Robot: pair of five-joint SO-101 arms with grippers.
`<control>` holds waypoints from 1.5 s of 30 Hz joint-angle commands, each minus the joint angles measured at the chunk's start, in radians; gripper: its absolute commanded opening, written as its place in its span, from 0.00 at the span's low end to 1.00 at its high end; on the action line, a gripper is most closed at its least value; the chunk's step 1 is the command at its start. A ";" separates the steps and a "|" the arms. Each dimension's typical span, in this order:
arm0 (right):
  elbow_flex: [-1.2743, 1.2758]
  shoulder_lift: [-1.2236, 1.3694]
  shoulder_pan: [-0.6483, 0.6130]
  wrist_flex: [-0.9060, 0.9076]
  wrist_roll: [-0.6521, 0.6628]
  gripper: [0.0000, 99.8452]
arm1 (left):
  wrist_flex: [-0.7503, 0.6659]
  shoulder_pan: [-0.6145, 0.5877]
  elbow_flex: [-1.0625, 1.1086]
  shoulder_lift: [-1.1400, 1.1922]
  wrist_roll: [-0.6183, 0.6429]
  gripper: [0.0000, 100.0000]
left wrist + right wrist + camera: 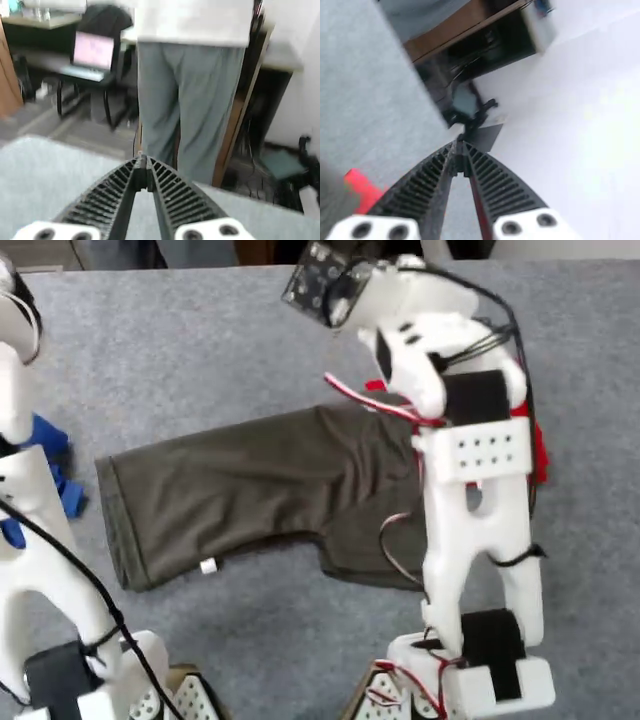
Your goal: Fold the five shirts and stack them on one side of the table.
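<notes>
No text, number, brand or sign can be read in any view. A white tag at the edge of the olive shirt is too small for any print to be made out. Well beyond the tips of the left gripper, a laptop screen glows pink, with no legible characters.

The left gripper has its two black ribbed fingers pressed together at the tips, with nothing between them, above the grey fabric-covered table. Past the table's far edge, an open laptop with a pink-lit screen sits on a black chair.
</notes>
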 commanded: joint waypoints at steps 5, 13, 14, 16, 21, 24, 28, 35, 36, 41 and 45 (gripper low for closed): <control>-0.378 0.274 0.031 0.150 0.008 0.01 | 0.006 0.012 -0.191 0.210 0.009 0.03; -0.605 0.638 0.051 0.358 -0.026 0.01 | 0.147 0.036 -0.166 0.454 0.008 0.03; -0.622 0.671 0.058 0.368 -0.066 0.01 | 0.181 0.041 -0.168 0.485 0.008 0.03; -0.651 0.716 0.060 0.410 -0.150 0.01 | 0.253 0.058 -0.174 0.539 0.008 0.03; -0.707 0.740 0.058 0.635 -0.218 0.01 | 0.450 0.087 -0.171 0.624 -0.064 0.03; -0.722 0.737 0.060 0.821 -0.222 0.01 | 0.568 0.088 -0.170 0.635 -0.038 0.03; -0.673 0.662 0.100 0.829 -0.222 0.01 | 0.764 0.114 -0.222 0.578 -0.012 0.03; -0.229 0.216 0.091 0.827 -0.215 0.01 | 0.856 0.116 -0.246 0.236 -0.014 0.03; -0.142 0.133 0.087 0.827 -0.213 0.01 | 0.856 0.116 -0.243 0.186 -0.014 0.03; 0.265 -0.240 0.091 0.827 -0.163 0.01 | 0.856 0.116 -0.041 -0.057 -0.014 0.03; 0.527 -0.452 0.121 0.825 -0.153 0.01 | 0.825 0.117 0.271 -0.233 -0.015 0.03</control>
